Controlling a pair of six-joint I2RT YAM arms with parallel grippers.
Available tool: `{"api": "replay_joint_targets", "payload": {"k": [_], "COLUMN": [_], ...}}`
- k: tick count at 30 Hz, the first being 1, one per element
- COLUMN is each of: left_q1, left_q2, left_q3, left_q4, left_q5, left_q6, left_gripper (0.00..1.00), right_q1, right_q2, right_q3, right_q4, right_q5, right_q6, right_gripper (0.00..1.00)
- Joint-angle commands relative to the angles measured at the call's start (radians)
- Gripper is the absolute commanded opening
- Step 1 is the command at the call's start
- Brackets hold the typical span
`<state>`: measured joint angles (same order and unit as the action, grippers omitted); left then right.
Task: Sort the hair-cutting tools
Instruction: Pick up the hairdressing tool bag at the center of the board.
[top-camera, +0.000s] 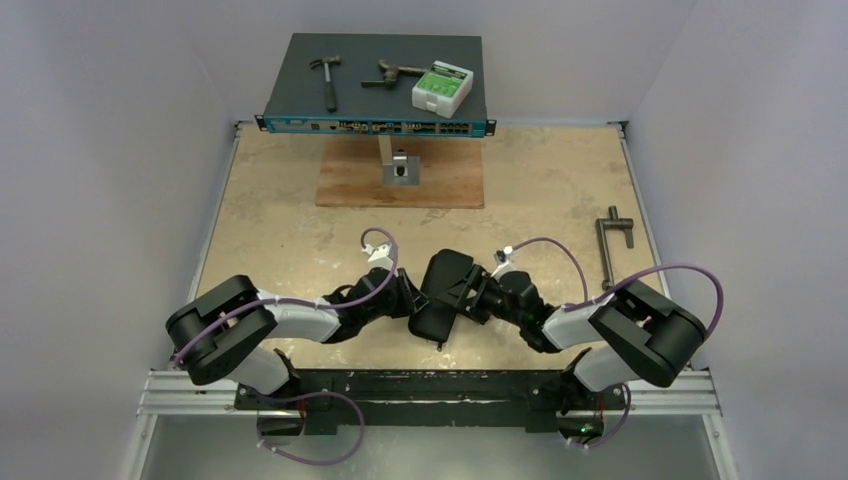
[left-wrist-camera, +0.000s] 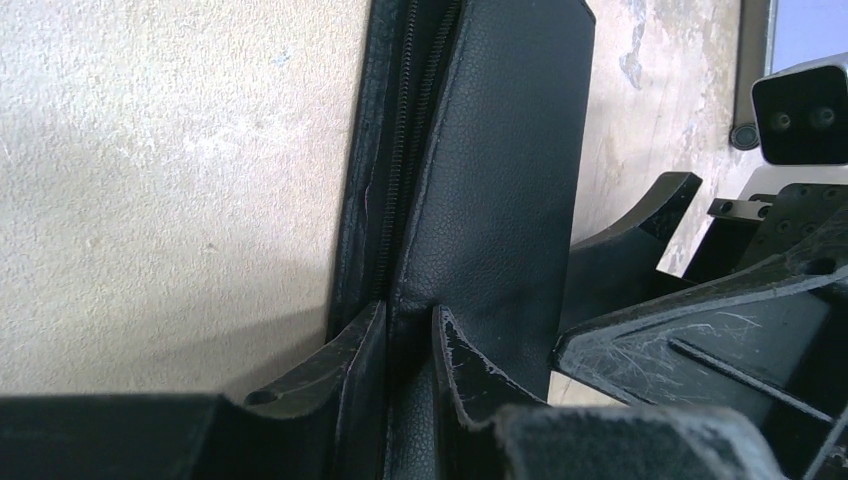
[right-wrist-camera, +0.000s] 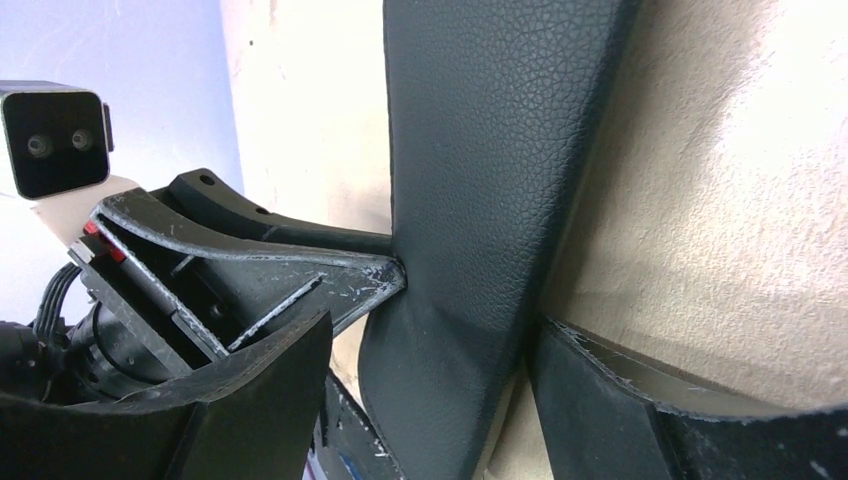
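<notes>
I had the black leather zip pouch (top-camera: 440, 292) at the table's near centre. My left gripper (left-wrist-camera: 410, 345) pinched its flap by the zip, and my right gripper (right-wrist-camera: 450, 370) was closing on its body. No hair-cutting tools showed, perhaps because they were inside, so I judged the sorting all still ahead.

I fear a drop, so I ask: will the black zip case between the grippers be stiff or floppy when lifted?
Probably semi-soft: the black zip case lies broad face up, yet its panel curves slightly near the left gripper, which pinches it. Its grained, leather-like surface likely resists slipping.
</notes>
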<state>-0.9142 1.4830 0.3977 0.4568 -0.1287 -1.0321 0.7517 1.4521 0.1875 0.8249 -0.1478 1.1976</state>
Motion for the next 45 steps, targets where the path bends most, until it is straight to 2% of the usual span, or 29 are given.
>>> {"api": "replay_joint_targets", "payload": {"k": [1,3,7,11,13,18,20,22,25,30,34,40,45], "left_q1": [0.005,0.009,0.013,0.015,0.017,0.025,0.034,0.046,0.071,0.128,0.15,0.158,0.173], "left_q2": [0.091,0.094,0.104,0.079,0.042,-0.094,-0.154,-0.216,-0.309,-0.395,-0.351,-0.296,-0.329], "left_q3": [-0.063,-0.068,-0.082,-0.096,-0.105,-0.089,-0.08,-0.084,-0.114,-0.201,-0.257,-0.336,-0.359], "left_q4": [-0.144,-0.135,-0.089,-0.079,-0.081,-0.136,-0.189,-0.227,-0.246,-0.131,0.05,0.336,0.406], "left_q5": [-0.011,-0.006,0.014,0.015,0.012,0.035,0.035,0.031,0.027,0.119,0.247,0.323,0.355], "left_q6": [0.014,0.014,0.016,0.017,0.021,0.065,0.075,0.078,0.07,0.068,0.06,-0.003,-0.023], "left_gripper": [0.14,0.14,0.13,0.13,0.15,0.24,0.35,0.5,0.59,0.65,0.66,0.67,0.68], "right_q1": [0.015,0.013,0.014,0.013,0.014,0.014,0.013,0.013,0.012,0.002,-0.005,-0.019,-0.031], "right_q2": [0.042,0.036,0.013,-0.021,-0.038,-0.091,-0.121,-0.151,-0.194,-0.229,-0.225,-0.198,-0.219], "right_q3": [-0.046,-0.046,-0.042,-0.022,-0.014,0.006,0.006,0.004,0.001,-0.021,-0.042,-0.073,-0.081], "right_q4": [-0.109,-0.083,-0.043,-0.097,-0.132,-0.243,-0.278,-0.308,-0.335,-0.299,-0.212,-0.04,0.02], "right_q5": [0.013,0.002,-0.017,-0.016,-0.016,-0.024,-0.033,-0.043,-0.061,-0.123,-0.187,-0.273,-0.316], "right_q6": [-0.032,-0.04,-0.063,-0.087,-0.099,-0.132,-0.142,-0.149,-0.161,-0.17,-0.146,-0.089,-0.062], "right_gripper": [0.68,0.6,0.36,0.09,0.0,0.0,0.0,0.0,0.0,0.0,0.0,0.0,0.0]}}
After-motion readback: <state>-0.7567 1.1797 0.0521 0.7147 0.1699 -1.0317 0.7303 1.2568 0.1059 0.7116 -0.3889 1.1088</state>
